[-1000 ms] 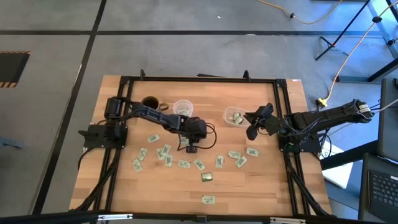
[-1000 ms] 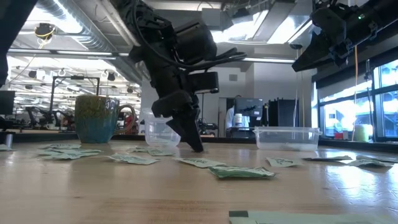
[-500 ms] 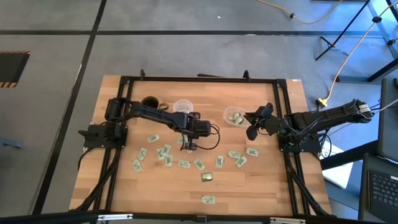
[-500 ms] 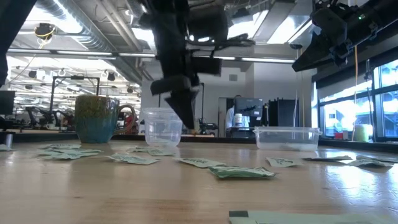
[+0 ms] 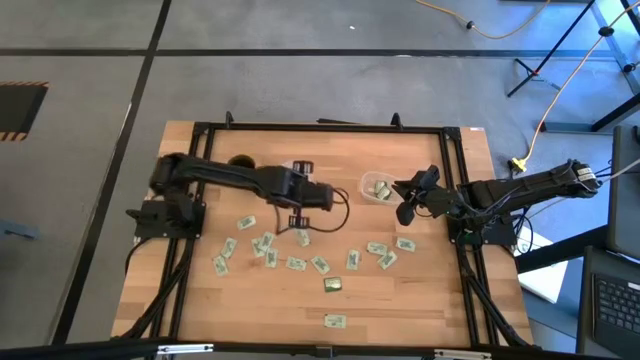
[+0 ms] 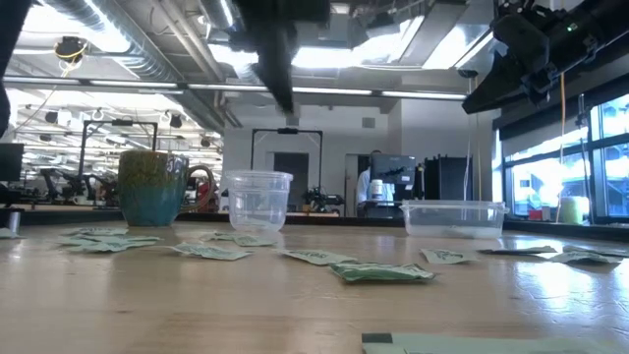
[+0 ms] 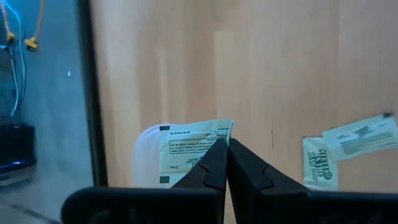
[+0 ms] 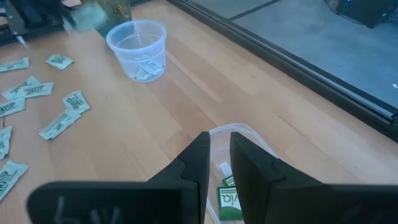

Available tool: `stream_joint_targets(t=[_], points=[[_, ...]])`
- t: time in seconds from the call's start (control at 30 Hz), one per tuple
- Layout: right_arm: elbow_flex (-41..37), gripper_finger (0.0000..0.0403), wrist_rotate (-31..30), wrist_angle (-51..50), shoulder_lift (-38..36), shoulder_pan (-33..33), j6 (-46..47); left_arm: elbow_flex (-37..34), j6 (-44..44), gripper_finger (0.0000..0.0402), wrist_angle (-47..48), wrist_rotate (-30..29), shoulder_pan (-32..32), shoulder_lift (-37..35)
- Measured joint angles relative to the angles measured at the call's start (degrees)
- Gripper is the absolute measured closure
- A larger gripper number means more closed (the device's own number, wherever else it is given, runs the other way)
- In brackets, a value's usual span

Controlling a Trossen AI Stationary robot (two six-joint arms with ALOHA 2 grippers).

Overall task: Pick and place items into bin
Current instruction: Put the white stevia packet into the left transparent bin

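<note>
Black fingers (image 7: 249,171) of the left claw (image 7: 226,144) are pressed fully together, and a green-and-white packet (image 7: 186,152) sits right at their tips, apparently pinched by one thin edge, though I cannot be sure how much of it is caught. The low view puts this claw high above the surface (image 5: 400,300), roughly over the clear cup (image 6: 257,202). A pale curved shape behind the packet in the wrist view may be that cup's rim. With so slight a hold, any quick swing could shake the packet loose, and it would drop back among the loose packets (image 5: 296,263). Flat and light, it may also drift on release, catch the rim and slide off outside. The cup looks light too, so a low approach could tip it. If the packet is meant for the bin (image 5: 377,187) instead, the path runs toward the right claw (image 8: 220,140). That one hangs high above the bin's right edge with its fingers a little apart and nothing between them, and the two arms could meet there. Beside the cup stands a mug (image 6: 152,187), another thing to clear on any low pass.
</note>
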State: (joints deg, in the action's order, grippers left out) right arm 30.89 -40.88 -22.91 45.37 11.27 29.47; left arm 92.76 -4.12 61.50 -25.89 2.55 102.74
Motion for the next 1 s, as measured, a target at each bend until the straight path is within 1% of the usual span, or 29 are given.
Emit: stream_joint_targets(t=[0.13,0.27,0.47,0.57,0.7,0.8,1.0], points=[[0.0,0.0336,0.0,-0.2,0.0,0.0,0.0,-3.6,1.1,0.0398,-4.5,-0.1,-1.1,-6.6],[0.0,0.0336,0.0,-0.4,0.0,0.0,0.0,-10.2,1.1,0.0397,-12.4,0.7,-3.1,-13.0],[0.0,0.0336,0.0,-0.5,0.0,0.0,0.1,-23.6,-0.8,0.0398,-28.4,6.6,-7.4,-19.2],[0.0,0.0336,0.0,-0.5,0.0,0.0,0.2,-29.5,-1.1,0.0397,-36.0,8.7,-9.5,-20.0],[0.0,0.0336,0.0,-0.4,0.0,0.0,0.2,-34.1,-1.1,0.0400,-40.4,11.0,-12.1,-19.6],[0.0,0.0336,0.0,-0.4,0.0,0.0,0.2,-36.0,0.2,0.0398,-40.7,12.1,-13.4,-19.0],[0.0,0.0336,0.0,-0.5,0.0,0.0,0.2,-38.0,1.0,0.0399,-41.2,12.1,-14.9,-18.9]])
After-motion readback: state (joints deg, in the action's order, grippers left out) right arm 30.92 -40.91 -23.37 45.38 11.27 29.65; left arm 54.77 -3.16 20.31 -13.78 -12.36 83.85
